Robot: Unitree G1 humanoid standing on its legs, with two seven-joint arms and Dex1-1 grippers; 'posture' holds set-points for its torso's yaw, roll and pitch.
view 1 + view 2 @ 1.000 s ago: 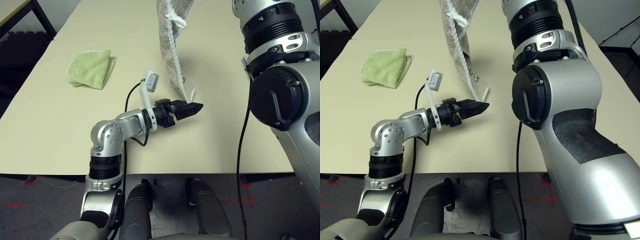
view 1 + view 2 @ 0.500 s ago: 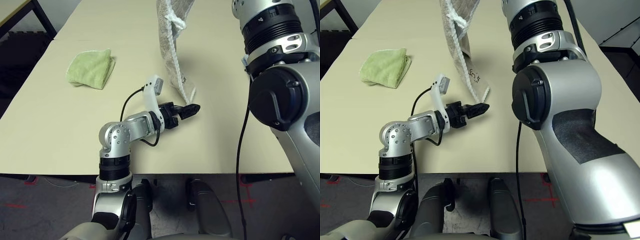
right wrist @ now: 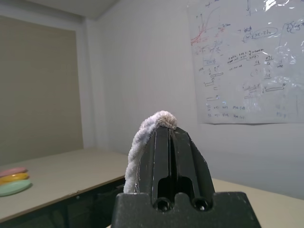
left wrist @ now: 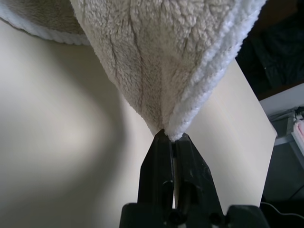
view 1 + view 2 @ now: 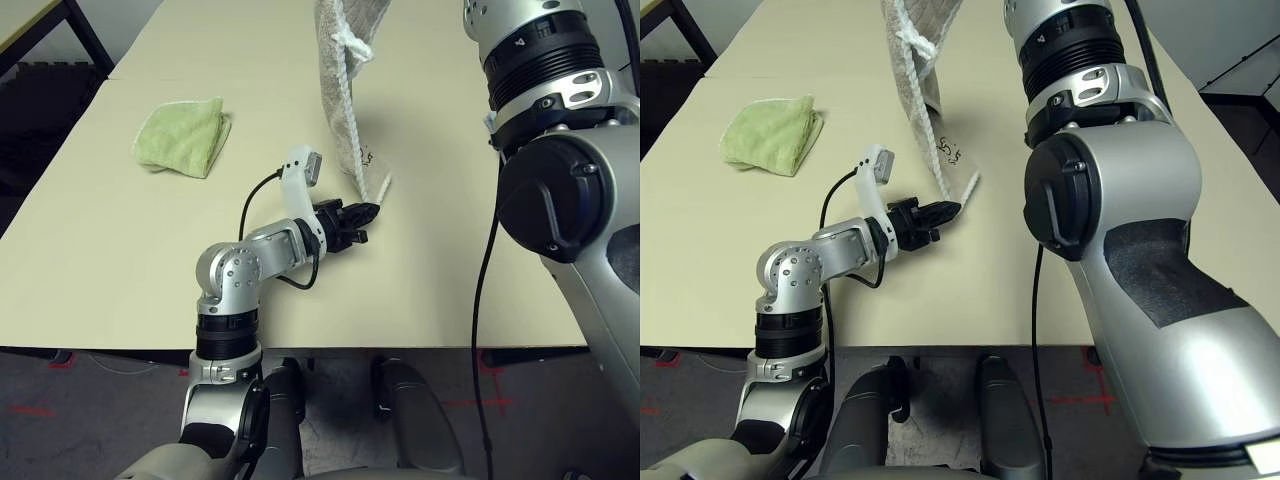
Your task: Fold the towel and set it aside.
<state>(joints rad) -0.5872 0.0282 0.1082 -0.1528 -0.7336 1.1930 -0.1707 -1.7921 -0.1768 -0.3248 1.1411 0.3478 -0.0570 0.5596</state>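
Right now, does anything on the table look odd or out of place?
Nothing stands out. The towel hangs over the table, its low corner pinched by the left gripper and its top edge by the right gripper. A green cloth lies folded, apart.

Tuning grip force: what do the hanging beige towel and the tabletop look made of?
Beige towel with white piped edging: looks like soft looped terry or fleece, fuzzy and matte, with a corded white hem. Cream tabletop: smooth, hard, probably laminate, with a faint sheen.
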